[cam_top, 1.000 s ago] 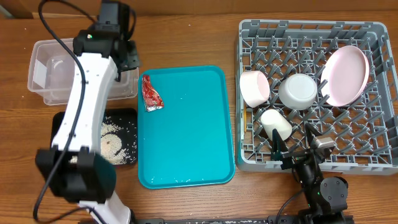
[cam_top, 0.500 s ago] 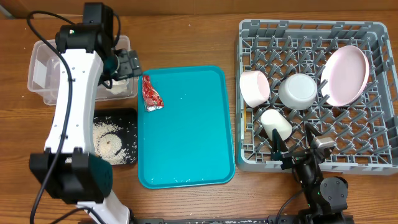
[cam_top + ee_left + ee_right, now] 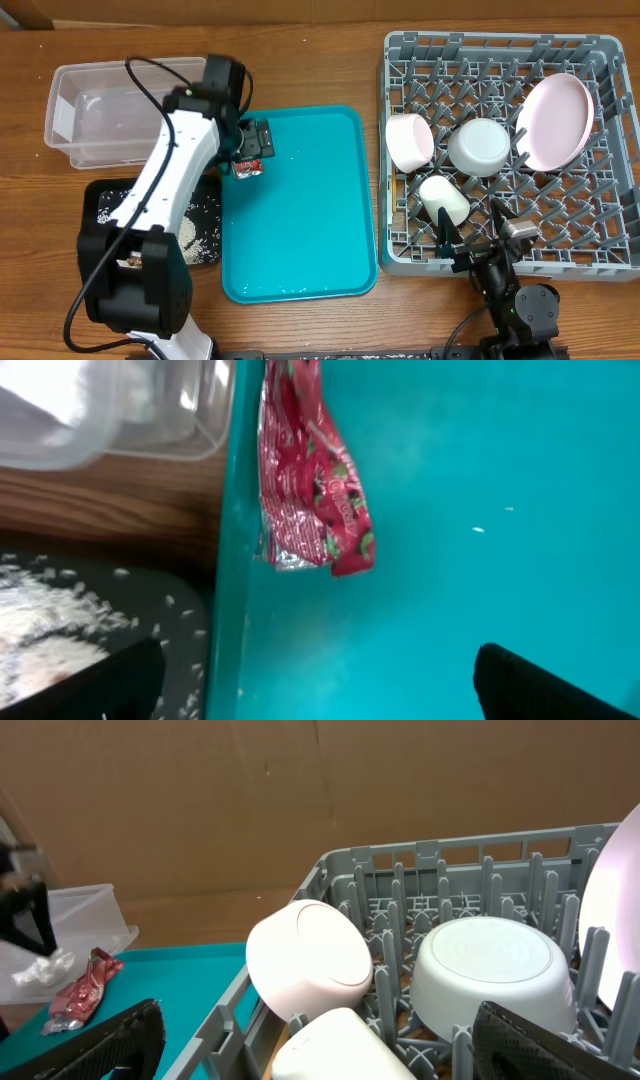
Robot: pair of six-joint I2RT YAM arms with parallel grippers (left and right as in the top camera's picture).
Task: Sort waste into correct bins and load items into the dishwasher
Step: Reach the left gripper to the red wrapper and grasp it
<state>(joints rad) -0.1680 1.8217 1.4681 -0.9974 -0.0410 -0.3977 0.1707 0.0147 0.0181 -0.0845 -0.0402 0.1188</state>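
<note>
While the left tool [image 3: 252,150] hangs spread wide over the red foil wrapper [image 3: 315,480] at the teal tray's [image 3: 300,230] left edge, the right tool [image 3: 472,232] sits open too, parked by the dish rack [image 3: 500,40].

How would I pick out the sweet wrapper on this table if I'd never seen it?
Start at the big teal tray in the middle of the table. Near its left edge, at the corner nearest the clear tub, lies a crumpled red foil wrapper. It is the only red, shiny thing in sight.
</note>
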